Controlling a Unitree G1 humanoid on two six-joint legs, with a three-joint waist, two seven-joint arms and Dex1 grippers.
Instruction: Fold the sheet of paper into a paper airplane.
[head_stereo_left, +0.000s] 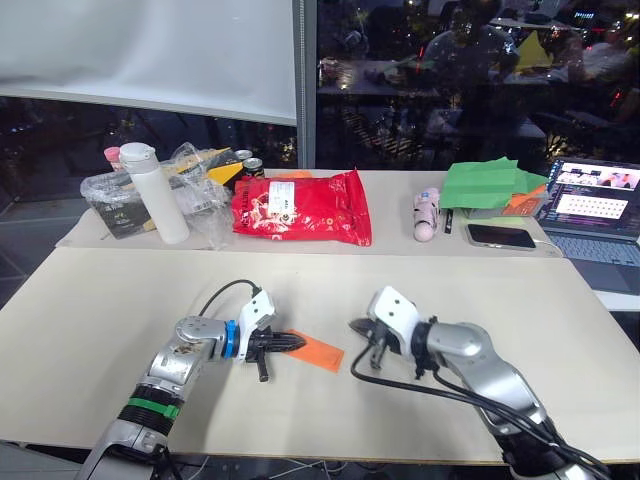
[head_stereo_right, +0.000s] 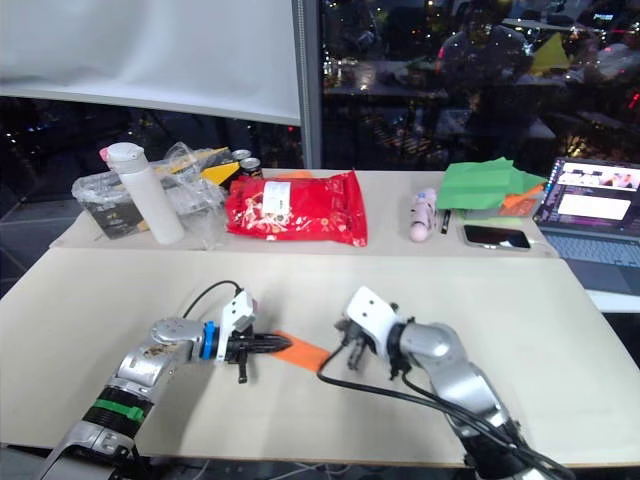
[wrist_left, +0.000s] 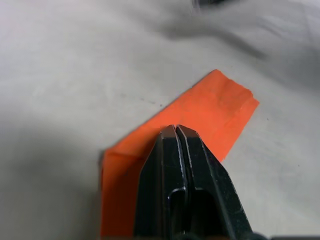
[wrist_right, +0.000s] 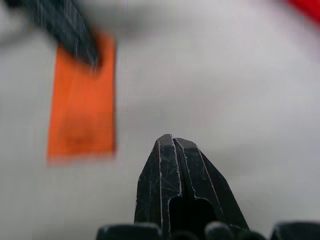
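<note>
orange folded paper (head_stereo_left: 318, 351) lies flat under the left gripper's (head_stereo_left: 294, 343) closed fingertips; right gripper (head_stereo_left: 374, 352), closed and empty, sits beside it.

One folded bright-orange sheet of paper (head_stereo_left: 320, 352) on one long beige table (head_stereo_left: 500, 300). Two robot grippers with black fingers: one left gripper (head_stereo_left: 292, 343), one right gripper (head_stereo_left: 371, 352). Farther back, one glossy red snack bag (head_stereo_left: 300, 207). One tall white cylindrical bottle (head_stereo_left: 156, 195), upright. One crumpled clear plastic bag (head_stereo_left: 200, 195) beside it. Two dark drink cans (head_stereo_left: 248, 161) behind the red bag. One small pink tube-shaped bottle (head_stereo_left: 426, 215), lying flat. One stack of green paper (head_stereo_left: 488, 185). One black flat phone (head_stereo_left: 499, 236). One open laptop with a lit screen (head_stereo_left: 595, 200).
</note>
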